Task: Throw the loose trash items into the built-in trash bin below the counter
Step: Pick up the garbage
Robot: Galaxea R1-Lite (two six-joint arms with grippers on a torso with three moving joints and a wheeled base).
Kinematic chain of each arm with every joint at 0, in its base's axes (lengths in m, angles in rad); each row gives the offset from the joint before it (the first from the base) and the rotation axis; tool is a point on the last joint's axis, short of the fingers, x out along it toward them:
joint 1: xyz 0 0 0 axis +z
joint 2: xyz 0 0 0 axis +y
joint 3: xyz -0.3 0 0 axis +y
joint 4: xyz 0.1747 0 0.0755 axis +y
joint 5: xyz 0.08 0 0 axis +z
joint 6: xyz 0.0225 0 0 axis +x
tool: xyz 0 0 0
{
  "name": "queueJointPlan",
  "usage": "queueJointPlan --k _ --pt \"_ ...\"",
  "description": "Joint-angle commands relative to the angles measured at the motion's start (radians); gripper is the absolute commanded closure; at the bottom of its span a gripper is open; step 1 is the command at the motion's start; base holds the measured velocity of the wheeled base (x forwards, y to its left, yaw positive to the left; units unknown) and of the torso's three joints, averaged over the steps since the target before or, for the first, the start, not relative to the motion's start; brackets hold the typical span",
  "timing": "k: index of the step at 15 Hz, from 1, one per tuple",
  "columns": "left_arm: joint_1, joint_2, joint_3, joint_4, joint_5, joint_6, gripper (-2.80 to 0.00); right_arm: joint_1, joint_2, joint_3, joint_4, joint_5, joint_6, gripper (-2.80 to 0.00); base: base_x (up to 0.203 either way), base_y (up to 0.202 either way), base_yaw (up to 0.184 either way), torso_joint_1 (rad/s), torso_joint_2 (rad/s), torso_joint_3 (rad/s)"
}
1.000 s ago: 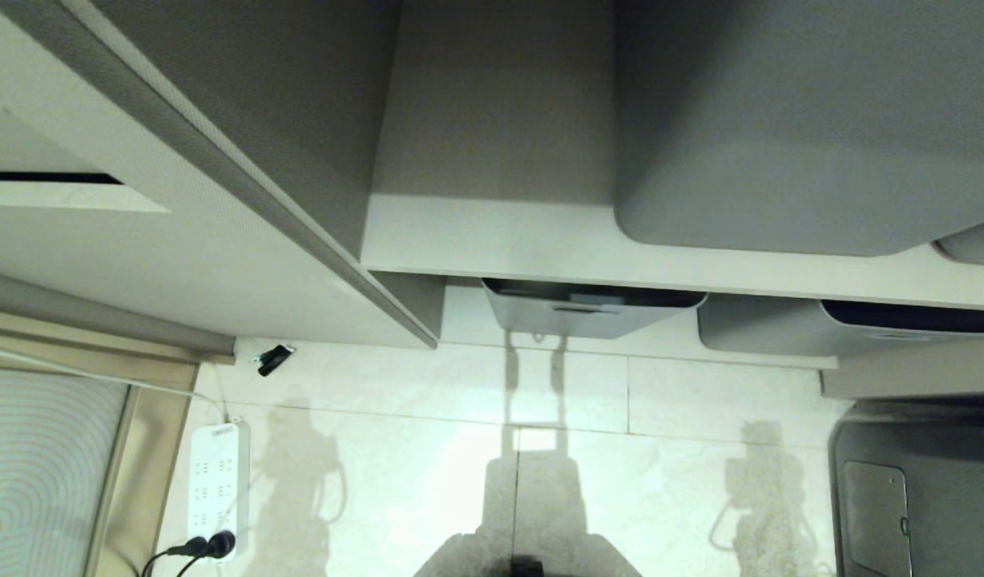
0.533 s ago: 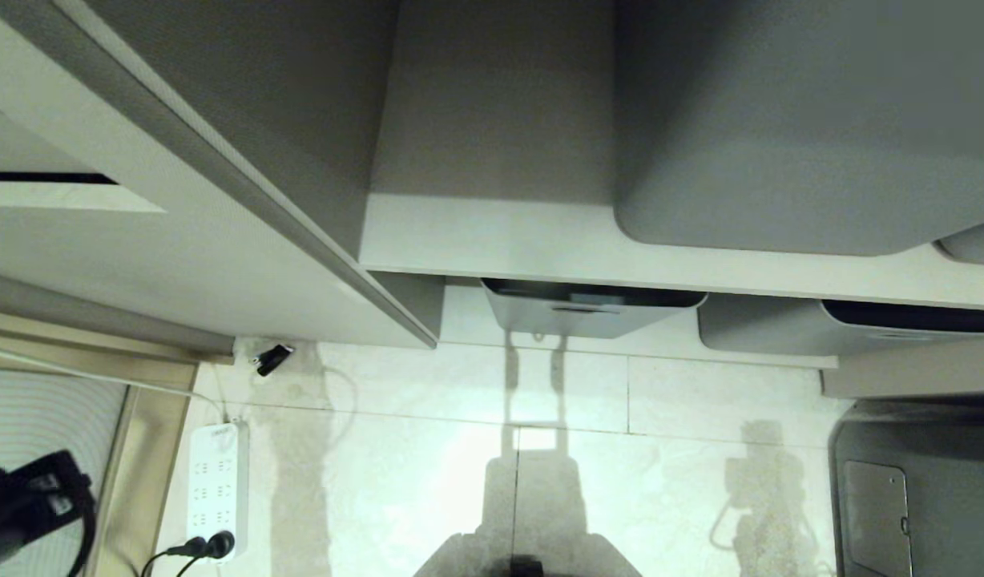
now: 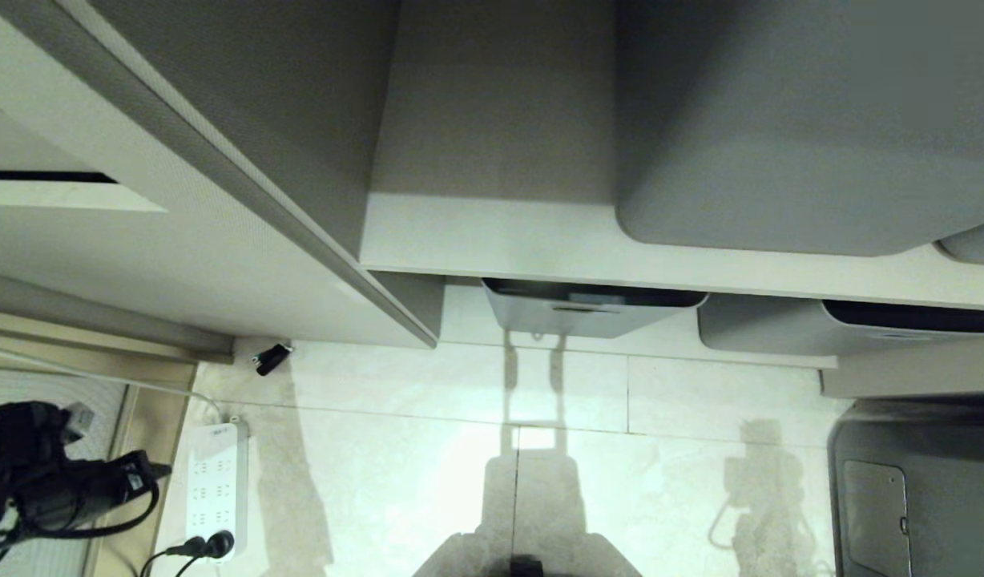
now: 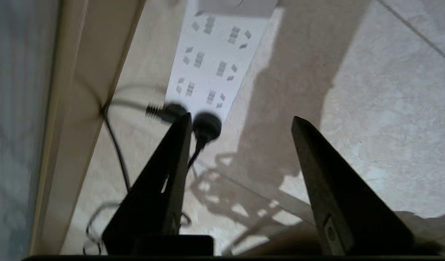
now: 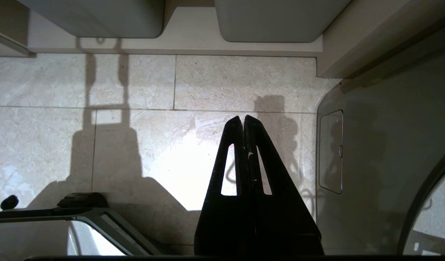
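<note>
Since a moment earlier the left gripper [image 4: 240,121] had swung in low at the left, fingers spread and holding nothing, over the white power strip [image 3: 215,481] and its plugs [image 4: 207,127]. They might snag those cords. The right gripper [image 5: 243,119] hung pressed shut. The black wrapper [image 3: 272,358] (white-ended) lay by the cabinet base; no bin flap showed.

Black left hand [image 4: 240,123], tapered fingers [image 4: 164,177]; slotted right hand [image 5: 243,119].

Tubs [image 3: 592,308] under shelf; power strip [image 3: 216,481] perhaps leftward.
</note>
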Motion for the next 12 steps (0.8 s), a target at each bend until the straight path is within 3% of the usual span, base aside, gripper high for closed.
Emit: queueJointPlan --k 1,6,8,12 --pt "0.013 0.151 0.030 -0.176 -0.048 0.041 -2.80 0.000 0.001 0.002 0.000 -0.001 0.000 0.00 0.000 0.000 0.000 0.000 0.00 0.000" --pt "-0.036 0.321 0.074 -0.564 -0.162 0.068 -2.80 0.000 0.001 0.002 0.000 0.000 0.000 0.00 0.000 0.000 0.000 0.000 0.00 0.000" --pt "-0.043 0.394 -0.005 -0.655 -0.175 0.077 -2.80 0.000 0.001 0.002 0.000 -0.001 0.000 0.00 0.000 0.000 0.000 0.000 0.00 0.000" --pt "-0.044 0.566 -0.233 -0.729 -0.214 0.077 -2.80 0.000 0.001 0.002 0.000 -0.001 0.000 0.00 0.000 0.000 0.000 0.000 0.00 0.000"
